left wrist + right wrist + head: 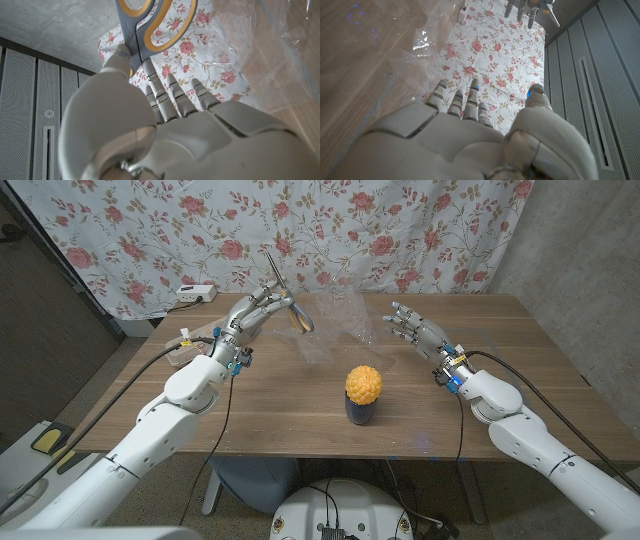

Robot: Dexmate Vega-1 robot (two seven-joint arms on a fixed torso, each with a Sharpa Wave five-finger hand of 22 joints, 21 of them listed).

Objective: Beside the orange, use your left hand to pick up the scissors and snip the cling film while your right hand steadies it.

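The left hand (252,315) grips the scissors (283,301), raised beside the film (335,320) on the worktop (270,400). The right hand (412,328), fingers spread, holds nothing. The orange (363,383) sits nearer.

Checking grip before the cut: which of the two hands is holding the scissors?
The left hand grips the grey, orange-handled scissors, raised over the table. The right hand holds nothing, fingers spread beside the clear cling film.

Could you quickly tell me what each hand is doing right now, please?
Left hand: holding the scissors, raised above the table.
Right hand: open, fingers apart, holding nothing, beside the cling film.
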